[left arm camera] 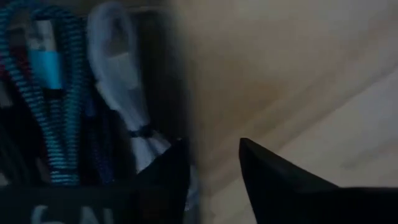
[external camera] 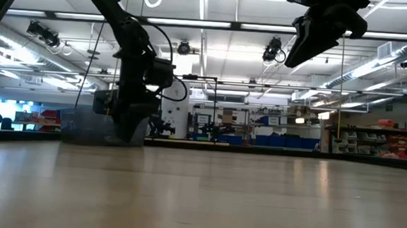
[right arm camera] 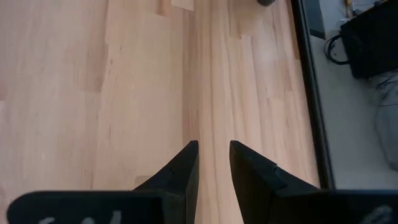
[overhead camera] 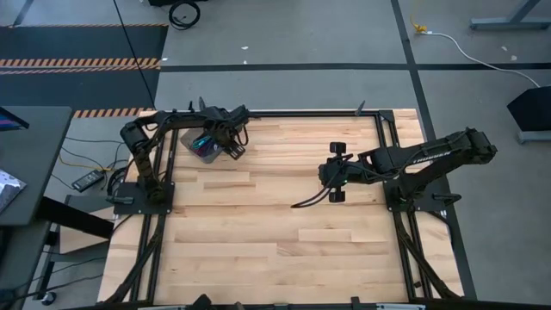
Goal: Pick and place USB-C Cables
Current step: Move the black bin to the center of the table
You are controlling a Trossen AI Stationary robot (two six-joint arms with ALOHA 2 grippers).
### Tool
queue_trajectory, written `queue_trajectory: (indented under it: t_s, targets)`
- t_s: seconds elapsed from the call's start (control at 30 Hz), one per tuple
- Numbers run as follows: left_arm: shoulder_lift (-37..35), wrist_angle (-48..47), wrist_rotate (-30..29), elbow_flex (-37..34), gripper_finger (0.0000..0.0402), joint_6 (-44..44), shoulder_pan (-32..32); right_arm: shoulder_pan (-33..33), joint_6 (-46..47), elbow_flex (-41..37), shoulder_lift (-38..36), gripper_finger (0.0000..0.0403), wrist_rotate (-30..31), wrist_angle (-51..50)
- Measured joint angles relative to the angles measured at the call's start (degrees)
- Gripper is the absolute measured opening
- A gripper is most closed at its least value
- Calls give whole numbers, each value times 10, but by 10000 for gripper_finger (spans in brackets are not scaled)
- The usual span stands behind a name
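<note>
A small clear bin stands at the table's far left, also in the low view. In it lie USB-C cables: a teal one, a white one tied with a dark band, and darker ones beside them. My left gripper points down at the bin's right rim, open. One finger is inside the bin by the white cable, the other over bare wood. My right gripper hangs open above mid-table, nothing between its fingers. My left gripper's inner finger stands right against the white cable's tied end; I cannot tell whether it touches it. Nothing shows between the two fingers but the bin's rim.
Bare wooden tabletop stretches between the arms and toward the near edge. A thin dark cord loops out from my right gripper above the wood. A black frame rail runs along the table's edge.
</note>
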Motion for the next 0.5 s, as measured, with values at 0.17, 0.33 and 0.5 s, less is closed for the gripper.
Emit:
queue_trajectory:
  t_s: [0.17, 0.33, 0.5]
  targets:
    - [0, 9, 3, 0, 69, -3, -37, 0, -5, 0, 0, 95, 51, 0]
    - [0, 29, 40, 1, 10, -27, -76, 0, -4, 0, 0, 95, 75, -4]
    - [0, 65, 50, 1, 18, -34, -129, 0, 9, 0, -7, 95, 80, -46]
